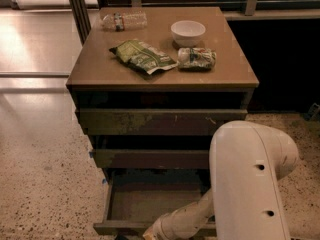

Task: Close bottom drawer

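Observation:
The bottom drawer (150, 201) of the dark wooden cabinet is pulled open, showing its shallow empty tray and its flat front (120, 228) at the frame's lower edge. The middle drawer front (150, 159) and the uppermost drawer front (160, 121) sit above it. My white arm (250, 184) reaches down across the right of the drawer, and its forearm (182, 221) ends at the drawer's front edge. My gripper (145, 235) sits at the bottom edge of the frame, mostly cut off.
On the cabinet top (90, 66) lie a green snack bag (144, 56), a white bowl (188, 32), a small can (197, 58) and a plastic bottle (122, 20). Speckled floor (45, 184) spreads left. A dark wall stands to the right.

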Robot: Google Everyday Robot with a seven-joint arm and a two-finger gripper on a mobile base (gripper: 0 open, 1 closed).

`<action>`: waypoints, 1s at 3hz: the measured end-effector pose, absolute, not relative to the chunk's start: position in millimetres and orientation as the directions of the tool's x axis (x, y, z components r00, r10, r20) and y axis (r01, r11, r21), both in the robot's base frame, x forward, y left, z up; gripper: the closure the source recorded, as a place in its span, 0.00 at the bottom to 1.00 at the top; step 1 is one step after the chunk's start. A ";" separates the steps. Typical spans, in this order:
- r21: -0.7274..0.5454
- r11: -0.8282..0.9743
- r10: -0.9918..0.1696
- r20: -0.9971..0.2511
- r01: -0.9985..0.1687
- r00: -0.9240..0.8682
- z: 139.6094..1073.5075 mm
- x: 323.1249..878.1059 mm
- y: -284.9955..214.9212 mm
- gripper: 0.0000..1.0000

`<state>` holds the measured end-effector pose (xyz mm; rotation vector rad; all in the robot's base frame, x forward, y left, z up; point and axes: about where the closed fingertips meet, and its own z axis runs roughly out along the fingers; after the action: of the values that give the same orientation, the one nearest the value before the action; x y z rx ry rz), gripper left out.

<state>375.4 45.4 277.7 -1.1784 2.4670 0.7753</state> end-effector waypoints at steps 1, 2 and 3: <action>0.341 0.518 -0.623 -0.478 -0.785 -0.619 277.7 375.3 45.4 1.00; 0.357 0.536 -0.616 -0.455 -0.765 -0.643 261.2 375.5 40.9 1.00; 0.361 0.532 -0.645 -0.412 -0.766 -0.643 236.2 374.6 40.8 1.00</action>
<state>374.6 40.8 236.2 -1.1913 2.5434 0.7678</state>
